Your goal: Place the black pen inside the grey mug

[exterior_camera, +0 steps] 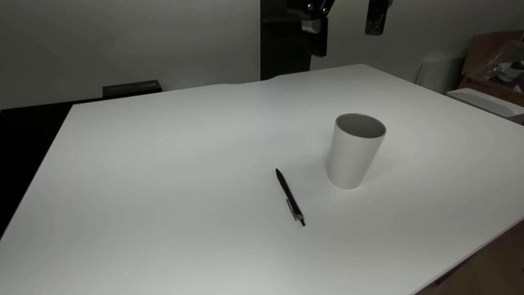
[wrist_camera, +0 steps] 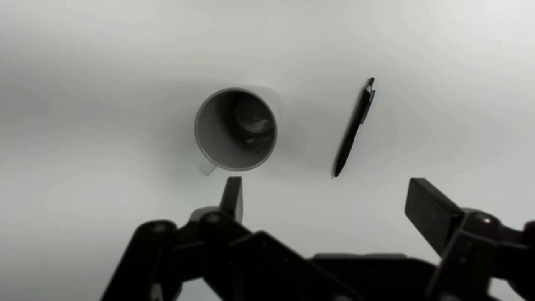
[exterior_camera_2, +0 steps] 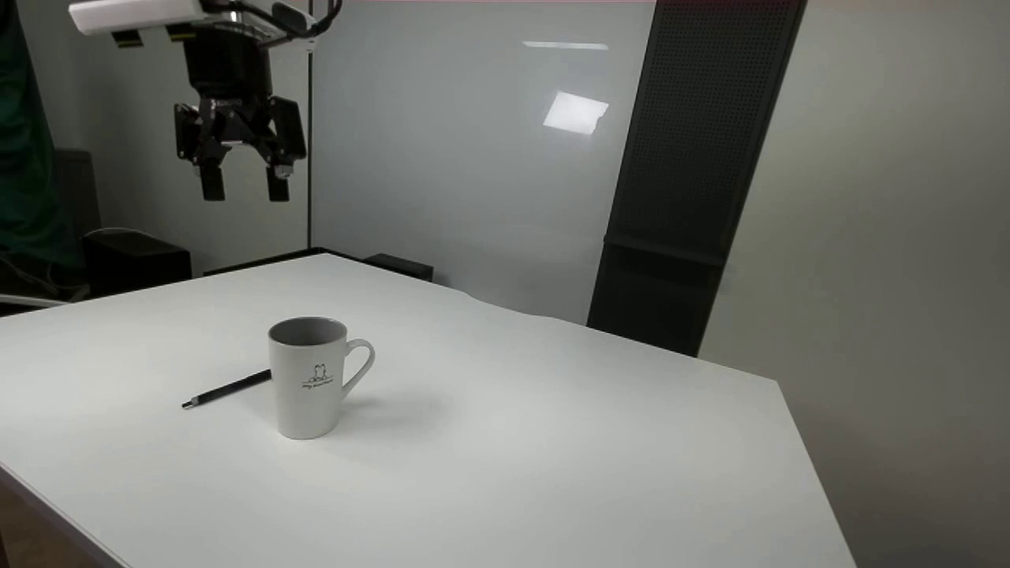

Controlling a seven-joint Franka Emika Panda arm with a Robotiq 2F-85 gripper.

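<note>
Black, hanging with fingers (exterior_camera_2: 278, 184) wide apart; well below them, seeing pen (exterior_camera: 290, 196) lying near upright grey mug (exterior_camera: 353, 159).

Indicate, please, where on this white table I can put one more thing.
In an exterior view, a wide free patch of the white table lies between the black pen and the left edge. In an exterior view, more room runs from the grey mug to the right edge. Crowded: the strip between pen and mug.
</note>
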